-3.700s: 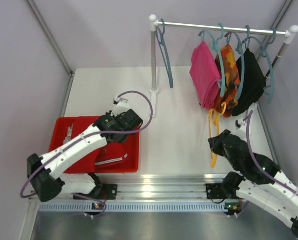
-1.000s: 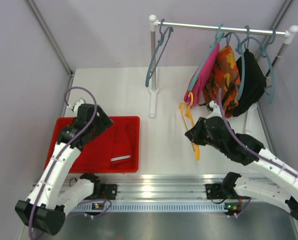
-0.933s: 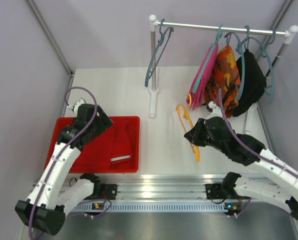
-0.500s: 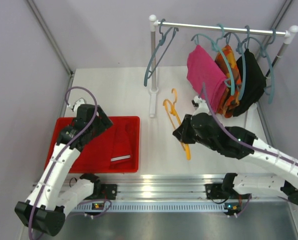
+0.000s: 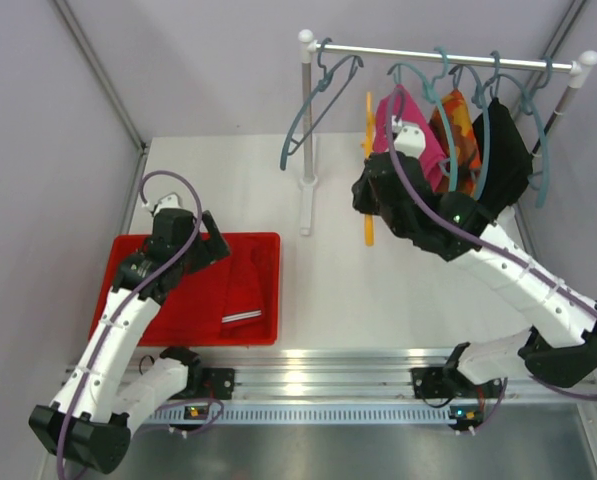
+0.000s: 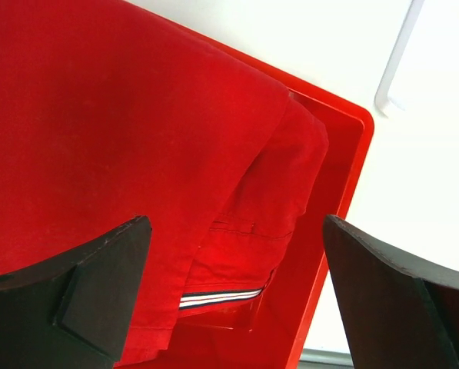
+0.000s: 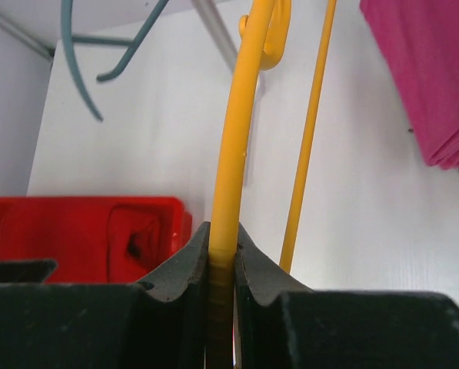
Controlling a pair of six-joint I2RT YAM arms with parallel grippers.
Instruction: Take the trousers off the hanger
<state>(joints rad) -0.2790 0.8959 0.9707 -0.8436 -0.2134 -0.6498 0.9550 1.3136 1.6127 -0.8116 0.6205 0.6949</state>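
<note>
- The right fingers (image 7: 223, 254) were pressed together on the lower bar of a bare yellow hanger (image 7: 231, 146). They held it upright in the air, just left of the pink trousers (image 5: 418, 140) and below the rail (image 5: 428, 52).
- The rail stood along the far edge of the surface (image 5: 348, 290), toward its far right corner. Three pairs hung there on their hangers: the pink trousers, the orange camouflage trousers (image 5: 461, 130) and the black trousers (image 5: 503, 150).
- The left fingers (image 6: 237, 223) were spread wide, holding nothing, above the red trousers (image 5: 243, 290). That pair lay loose in the tray (image 5: 178, 237) at the near left corner of the surface.
- Judgement: the step in hand was disposing of the bare yellow hanger, most likely by hooking it onto the rail in the gap between the blue hanger (image 5: 308, 120) and the pink trousers.
- To do this well, the hook should be raised clear above the rail, carried over it and then lowered, with the pinch kept firm until the hook bears weight.
- The hanger was thin and gripped on one bar only, so it could pivot in the grasp. Slow travel is advised.
- Risk: the right arm stood close against the pink trousers and could brush them or set their hanger swinging. The approach should keep to the left side of the gap.
- The left arm was well apart and presented no obstruction.
</note>
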